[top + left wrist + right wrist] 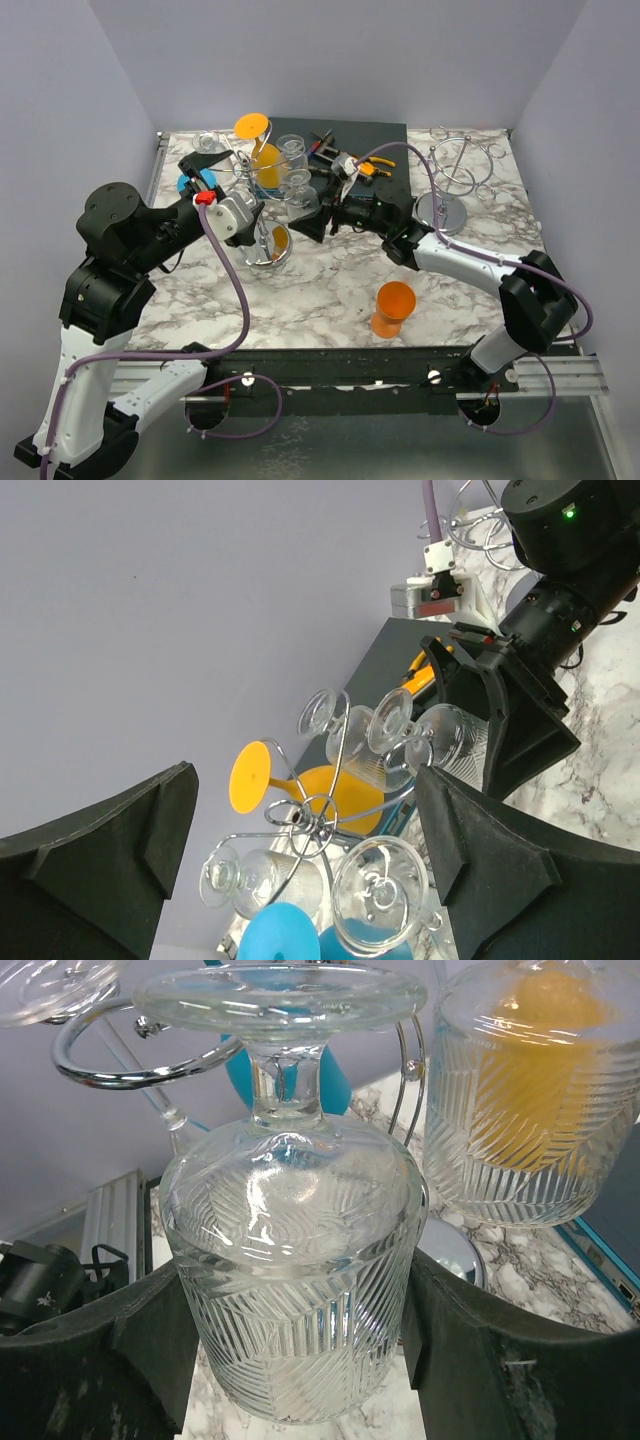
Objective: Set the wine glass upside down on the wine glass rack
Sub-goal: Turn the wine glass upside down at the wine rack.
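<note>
Could drop the wine glass [295, 1260], clamped between the right fingers [90, 1360], left fingers [100, 870] wide apart, if released before its foot seats on the rack [110, 1078]

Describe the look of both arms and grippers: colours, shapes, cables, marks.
Both arms have black joint housings and white links. A lilac cable runs along the left arm and another along the right arm. The left gripper and right gripper have broad, black, wedge-shaped fingers.
</note>
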{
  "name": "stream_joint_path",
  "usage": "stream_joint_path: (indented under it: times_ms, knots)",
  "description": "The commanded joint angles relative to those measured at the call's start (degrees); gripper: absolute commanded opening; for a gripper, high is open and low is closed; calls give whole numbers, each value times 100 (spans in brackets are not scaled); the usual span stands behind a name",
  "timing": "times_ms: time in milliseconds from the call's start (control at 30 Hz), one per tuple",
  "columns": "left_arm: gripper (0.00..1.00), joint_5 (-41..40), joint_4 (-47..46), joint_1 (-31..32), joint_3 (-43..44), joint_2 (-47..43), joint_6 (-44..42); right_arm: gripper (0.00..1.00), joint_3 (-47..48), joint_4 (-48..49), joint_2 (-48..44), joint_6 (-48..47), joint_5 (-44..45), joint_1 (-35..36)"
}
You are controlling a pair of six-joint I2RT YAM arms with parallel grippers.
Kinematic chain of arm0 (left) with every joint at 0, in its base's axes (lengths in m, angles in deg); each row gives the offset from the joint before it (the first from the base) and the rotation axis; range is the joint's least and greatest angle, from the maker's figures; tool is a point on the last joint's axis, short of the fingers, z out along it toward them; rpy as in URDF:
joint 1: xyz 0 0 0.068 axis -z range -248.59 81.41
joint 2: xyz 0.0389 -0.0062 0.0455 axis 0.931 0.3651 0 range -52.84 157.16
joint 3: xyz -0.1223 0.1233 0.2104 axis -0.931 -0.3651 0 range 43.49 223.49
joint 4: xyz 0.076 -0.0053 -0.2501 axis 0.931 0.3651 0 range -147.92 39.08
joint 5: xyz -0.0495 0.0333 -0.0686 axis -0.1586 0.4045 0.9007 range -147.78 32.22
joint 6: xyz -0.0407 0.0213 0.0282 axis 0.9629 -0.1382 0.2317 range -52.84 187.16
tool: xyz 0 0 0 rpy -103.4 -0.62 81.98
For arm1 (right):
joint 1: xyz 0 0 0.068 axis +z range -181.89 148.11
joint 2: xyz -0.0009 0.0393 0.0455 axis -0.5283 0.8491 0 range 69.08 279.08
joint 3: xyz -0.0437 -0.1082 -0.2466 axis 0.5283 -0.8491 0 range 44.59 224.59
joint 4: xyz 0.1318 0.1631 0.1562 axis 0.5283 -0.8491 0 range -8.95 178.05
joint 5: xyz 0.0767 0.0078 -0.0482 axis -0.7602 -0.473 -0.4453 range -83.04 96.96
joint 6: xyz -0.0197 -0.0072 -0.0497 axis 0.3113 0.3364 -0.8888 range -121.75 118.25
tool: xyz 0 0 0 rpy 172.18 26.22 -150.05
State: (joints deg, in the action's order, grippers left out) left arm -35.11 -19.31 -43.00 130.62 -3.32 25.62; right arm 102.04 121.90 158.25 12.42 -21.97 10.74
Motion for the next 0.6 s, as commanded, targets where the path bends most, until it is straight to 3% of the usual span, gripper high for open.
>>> stream_joint_path:
  times_ms: [0, 567]
  knots:
    - [97, -209, -47, 8, -158, -83, 83, 39, 397, 624, 184, 112, -210, -26]
    - [98, -449, -3, 8, -221, -90, 7, 36, 851, 674, 774, 57, -296, 165]
